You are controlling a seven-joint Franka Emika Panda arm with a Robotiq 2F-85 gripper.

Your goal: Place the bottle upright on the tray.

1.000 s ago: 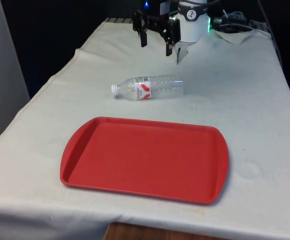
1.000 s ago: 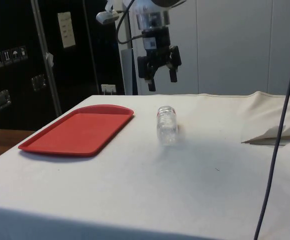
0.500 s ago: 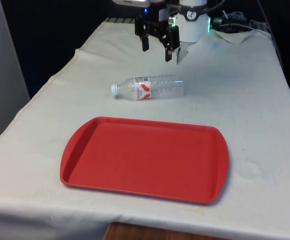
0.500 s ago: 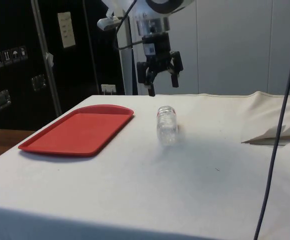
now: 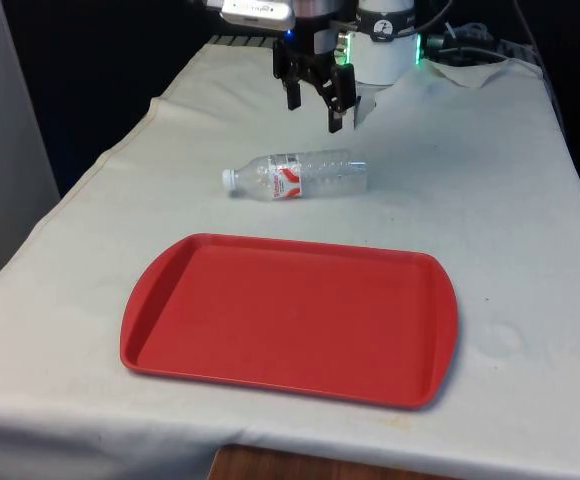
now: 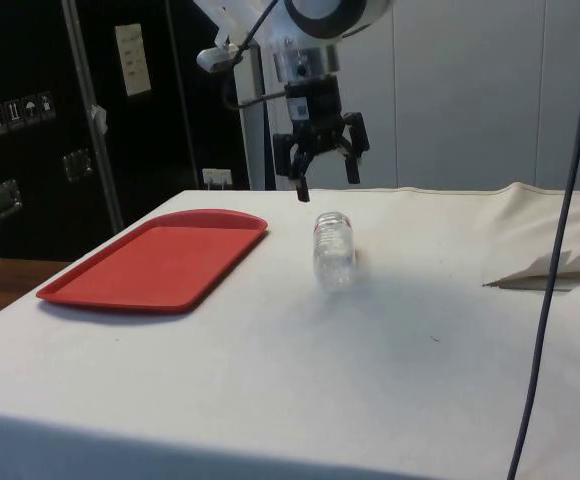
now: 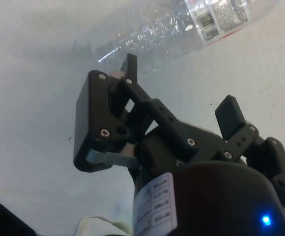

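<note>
A clear plastic bottle (image 5: 296, 175) with a red-and-white label and a white cap lies on its side on the white cloth, cap towards the front view's left. The side view has the bottle (image 6: 333, 249) end-on, and the wrist view catches the bottle (image 7: 182, 27) just past my fingertips. The red tray (image 5: 290, 317) lies flat nearer the camera, also seen as the tray (image 6: 160, 258) in the side view. My black gripper (image 5: 313, 108) hangs open in the air above and behind the bottle; the gripper (image 6: 325, 183) holds nothing, and its fingers (image 7: 128, 69) stand spread apart.
Crumpled white cloth (image 5: 475, 70) lies at the far end near the robot base, and a fold (image 6: 550, 268) rises at the side view's right. A cable (image 6: 555, 250) hangs down there. Bare tablecloth surrounds the bottle and the tray.
The gripper has come down towards the bottle and turned about its axis. Bottle and tray have not moved.
</note>
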